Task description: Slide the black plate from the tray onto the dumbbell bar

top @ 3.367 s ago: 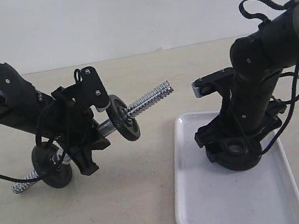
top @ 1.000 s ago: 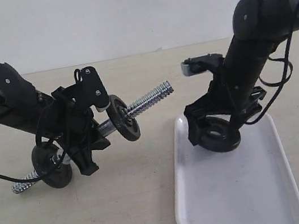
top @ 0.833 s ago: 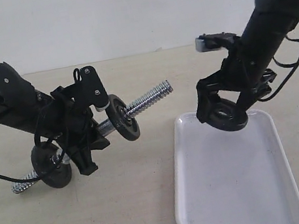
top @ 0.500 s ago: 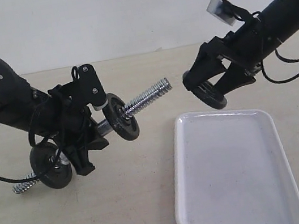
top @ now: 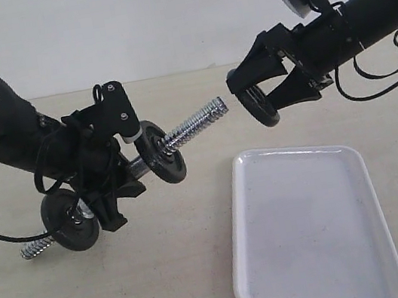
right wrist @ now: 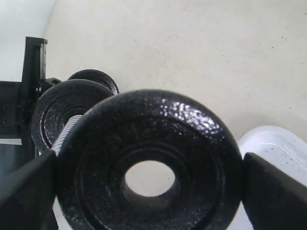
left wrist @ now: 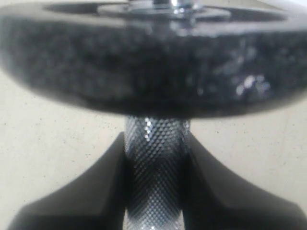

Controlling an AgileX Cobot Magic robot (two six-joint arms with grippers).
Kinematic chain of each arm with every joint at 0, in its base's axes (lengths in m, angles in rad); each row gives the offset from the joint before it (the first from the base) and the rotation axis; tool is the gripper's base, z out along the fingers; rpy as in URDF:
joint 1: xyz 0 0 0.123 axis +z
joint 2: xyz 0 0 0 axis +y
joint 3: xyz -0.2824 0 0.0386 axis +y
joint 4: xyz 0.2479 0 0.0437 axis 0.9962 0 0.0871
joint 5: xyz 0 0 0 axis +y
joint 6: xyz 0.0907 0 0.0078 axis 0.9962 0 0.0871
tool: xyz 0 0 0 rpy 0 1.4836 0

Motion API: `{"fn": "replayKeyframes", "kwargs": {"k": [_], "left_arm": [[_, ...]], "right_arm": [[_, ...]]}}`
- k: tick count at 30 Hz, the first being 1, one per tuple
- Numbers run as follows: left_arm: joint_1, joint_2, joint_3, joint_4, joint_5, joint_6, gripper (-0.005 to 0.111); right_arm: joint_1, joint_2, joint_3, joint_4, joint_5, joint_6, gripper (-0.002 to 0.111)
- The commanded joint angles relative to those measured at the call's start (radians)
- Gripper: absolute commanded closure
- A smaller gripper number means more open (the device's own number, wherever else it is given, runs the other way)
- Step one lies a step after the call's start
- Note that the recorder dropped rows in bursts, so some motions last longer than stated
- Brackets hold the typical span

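Cast iron should make the black plate [top: 260, 107] heavy, stiff and slick; a hold across its rim leaves the hole free. The right end effector [top: 257, 95] is clamped on it in the air, off the tray [top: 315, 252], near the threaded tip of the dumbbell bar [top: 197, 126]. The left end effector [top: 109, 181] is closed on the knurled middle. The exterior and right wrist views show hole and tip misaligned

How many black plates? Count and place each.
3: black plate in the right gripper; second plate on the dumbbell bar toward its raised end; third plate at its lower end. None seems hidden.
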Motion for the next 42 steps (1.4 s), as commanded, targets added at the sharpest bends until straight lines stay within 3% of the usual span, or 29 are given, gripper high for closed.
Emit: {"fn": "replayKeyframes", "kwargs": {"k": [1, 18, 21, 32, 42], "left_arm": [[-0.002, -0.067, -0.032, -0.08, -0.081, -0.002, 0.102], [-0.002, -0.067, -0.032, -0.087, -0.129, -0.002, 0.102], [-0.002, -0.066, -0.032, -0.136, -0.139, 0.022, 0.102], [-0.011, -0.066, -0.032, -0.463, -0.118, 0.366, 0.102], [-0.011, -0.037, -0.032, -0.476, -0.12, 0.388, 0.102]], "right_arm": [[-0.009, -0.018, -0.015, 0.078, 0.031, 0.018, 0.108], [-0.009, -0.123, -0.015, 0.064, 0.031, 0.12, 0.108], [-0.007, -0.145, -0.015, 0.024, 0.031, 0.145, 0.108], [0.041, -0.143, -0.015, -0.003, 0.031, 0.174, 0.108], [0.041, -0.145, -0.015, 0.003, 0.031, 0.181, 0.108]]}}
